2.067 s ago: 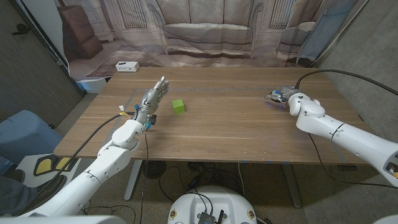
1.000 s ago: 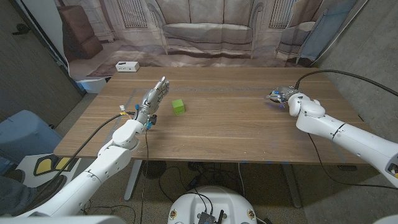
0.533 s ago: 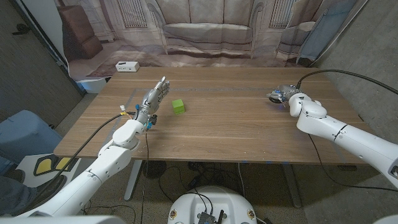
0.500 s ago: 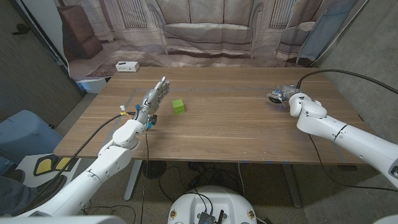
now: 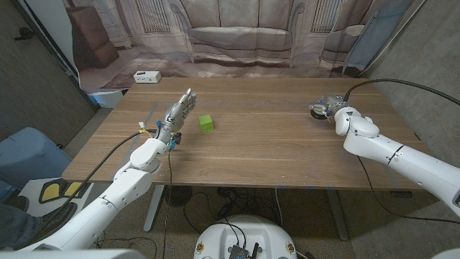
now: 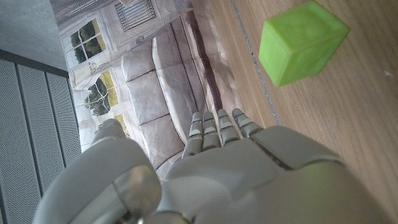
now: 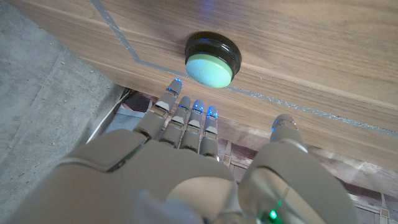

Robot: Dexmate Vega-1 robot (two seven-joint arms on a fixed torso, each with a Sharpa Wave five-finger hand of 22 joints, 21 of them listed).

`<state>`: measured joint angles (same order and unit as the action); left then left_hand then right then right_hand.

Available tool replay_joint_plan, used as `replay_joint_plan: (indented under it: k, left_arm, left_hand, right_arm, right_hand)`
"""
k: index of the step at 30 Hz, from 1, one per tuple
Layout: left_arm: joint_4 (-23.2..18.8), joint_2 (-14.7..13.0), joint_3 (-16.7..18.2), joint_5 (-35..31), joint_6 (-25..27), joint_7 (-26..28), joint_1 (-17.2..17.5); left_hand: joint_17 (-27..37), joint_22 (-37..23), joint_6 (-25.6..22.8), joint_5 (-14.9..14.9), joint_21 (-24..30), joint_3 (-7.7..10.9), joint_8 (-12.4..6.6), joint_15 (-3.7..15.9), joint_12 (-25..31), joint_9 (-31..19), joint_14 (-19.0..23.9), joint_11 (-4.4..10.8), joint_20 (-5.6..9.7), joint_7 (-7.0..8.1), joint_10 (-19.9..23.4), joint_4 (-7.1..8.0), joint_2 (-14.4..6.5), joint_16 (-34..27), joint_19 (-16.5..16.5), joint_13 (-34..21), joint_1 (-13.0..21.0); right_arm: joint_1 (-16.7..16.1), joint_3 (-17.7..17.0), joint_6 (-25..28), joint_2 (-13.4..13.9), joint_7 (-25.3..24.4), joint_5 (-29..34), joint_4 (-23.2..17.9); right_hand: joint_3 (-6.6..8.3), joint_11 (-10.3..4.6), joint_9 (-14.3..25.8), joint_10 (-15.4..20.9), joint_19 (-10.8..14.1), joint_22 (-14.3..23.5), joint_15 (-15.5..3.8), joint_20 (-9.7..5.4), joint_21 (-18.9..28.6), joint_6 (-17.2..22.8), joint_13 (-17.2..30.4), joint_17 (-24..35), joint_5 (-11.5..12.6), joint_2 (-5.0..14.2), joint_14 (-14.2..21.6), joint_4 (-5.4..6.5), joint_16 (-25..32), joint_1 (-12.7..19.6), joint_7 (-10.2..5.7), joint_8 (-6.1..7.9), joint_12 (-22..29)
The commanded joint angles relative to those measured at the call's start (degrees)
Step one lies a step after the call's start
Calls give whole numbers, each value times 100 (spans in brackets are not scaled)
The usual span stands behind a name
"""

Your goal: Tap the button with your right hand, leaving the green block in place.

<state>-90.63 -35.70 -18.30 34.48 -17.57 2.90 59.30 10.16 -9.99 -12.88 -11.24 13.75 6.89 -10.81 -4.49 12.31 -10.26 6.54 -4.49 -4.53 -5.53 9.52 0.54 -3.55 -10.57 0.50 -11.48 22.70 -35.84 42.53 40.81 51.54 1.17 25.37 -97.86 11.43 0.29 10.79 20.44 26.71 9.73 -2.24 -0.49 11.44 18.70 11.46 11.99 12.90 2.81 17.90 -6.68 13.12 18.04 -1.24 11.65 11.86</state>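
The left robot hand [image 5: 178, 114] is held upright above the table [image 5: 273, 151], fingers apart and stretched out, holding nothing. To its right, nearer the table's front edge than its fingertips, sits the green block [image 5: 206, 123], apart from the robot hand; the left wrist view shows the block [image 6: 301, 41] to the right of the fingers [image 6: 214, 130]. The right robot hand [image 5: 325, 108] is over the table's far right part, fingers loosely extended, gripping nothing. In the right wrist view, the button [image 7: 211, 59], black-rimmed with a pale green cap, lies just ahead of its fingertips [image 7: 186, 109], untouched.
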Motion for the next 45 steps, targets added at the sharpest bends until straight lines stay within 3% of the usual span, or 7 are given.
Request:
replay_joint_plan:
  k: [1,14,23,45]
  left_arm:
    - [-19,-30,18,1,-6,-18,-3]
    - [-11,-36,17,12,-7,-51,-17]
    - [55,-16,-3,20,-33,-111,-73]
    - [240,32,-51,55,-56,-256,-234]
  left_hand:
    - [10,-23,-30,21,-6,25,-11,7,4,-24,2,20,5,9,11,-42,-59,-21,42,-15,-11]
    - [10,-23,-31,21,-23,22,-11,4,5,-24,0,23,4,9,13,-47,-62,-20,46,-15,-15]
    - [10,-24,-28,21,-36,20,-10,3,2,-25,-1,11,4,7,7,-51,-64,-19,49,-15,-18]
    - [10,-25,-27,21,-64,15,-10,3,2,-24,0,11,6,14,5,-61,-67,-19,58,-14,-24]
  right_arm:
    - [-187,-181,57,61,-285,-51,-229]
    - [-537,-589,-81,26,-821,-395,-481]
    - [-647,-674,-194,-12,-1048,-521,-580]
    - [-1110,-1190,-808,-189,-1813,-1116,-774]
  right_hand:
    - [38,-8,16,-47,12,13,19,33,-12,-15,-4,-6,-30,18,-6,-27,-15,-44,10,-4,-16]
    - [40,-6,16,-54,-14,13,15,45,-26,-9,-4,-7,-32,14,-24,-34,-31,-46,14,-4,-24]
    - [41,3,17,-51,-33,13,26,50,-34,-1,-4,-7,-35,12,-39,-35,-43,-52,15,-3,-26]
    - [42,44,17,-61,-87,14,50,49,-50,18,-3,-7,-43,3,-90,-42,-74,-66,28,-1,-35]
